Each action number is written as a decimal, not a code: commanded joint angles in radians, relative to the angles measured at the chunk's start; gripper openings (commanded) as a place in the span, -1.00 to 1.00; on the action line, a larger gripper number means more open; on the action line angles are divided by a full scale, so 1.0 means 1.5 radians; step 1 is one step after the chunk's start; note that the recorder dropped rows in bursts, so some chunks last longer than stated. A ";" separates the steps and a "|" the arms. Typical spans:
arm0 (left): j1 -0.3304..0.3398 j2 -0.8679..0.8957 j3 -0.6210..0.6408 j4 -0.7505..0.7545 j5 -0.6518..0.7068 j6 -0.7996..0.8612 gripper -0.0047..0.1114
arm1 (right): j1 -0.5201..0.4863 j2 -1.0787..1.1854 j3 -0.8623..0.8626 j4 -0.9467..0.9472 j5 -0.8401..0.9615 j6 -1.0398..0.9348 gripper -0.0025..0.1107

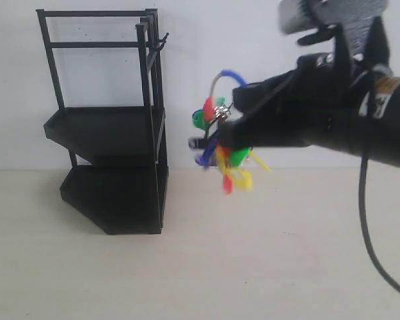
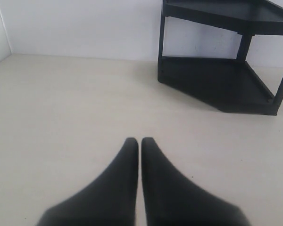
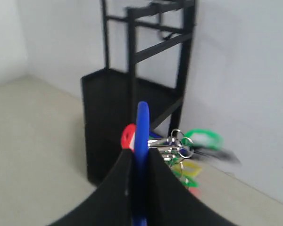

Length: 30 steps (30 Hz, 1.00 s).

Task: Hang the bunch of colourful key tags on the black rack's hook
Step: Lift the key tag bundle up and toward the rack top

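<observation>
The colourful key tag bunch (image 1: 221, 141) hangs in the air to the right of the black rack (image 1: 110, 127), held by my right gripper (image 1: 220, 130), which is shut on its blue loop (image 3: 142, 129). Metal rings and green, yellow and red tags (image 3: 188, 150) dangle past the fingertips. The hook (image 1: 163, 41) juts from the rack's upper right corner post, higher than the bunch and to its left. In the left wrist view my left gripper (image 2: 139, 141) is shut with nothing in it, low over the tabletop, with the rack's lower shelves (image 2: 217, 80) beyond it.
A white wall stands behind the rack. The pale tabletop (image 1: 253, 253) stretches in front of and to the right of the rack. A black cable (image 1: 364, 220) hangs from the right arm.
</observation>
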 commanded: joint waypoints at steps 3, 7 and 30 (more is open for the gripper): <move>0.002 0.002 -0.002 -0.001 -0.007 0.000 -0.84 | -0.011 -0.002 -0.005 -0.081 0.055 0.031 -0.96; 0.002 0.002 -0.002 -0.001 -0.007 0.000 -0.84 | -0.025 0.001 -0.005 -0.049 0.048 0.069 -0.96; 0.002 0.002 -0.002 -0.001 -0.007 0.000 -0.84 | -0.026 0.148 -0.159 -0.132 0.017 0.009 -0.96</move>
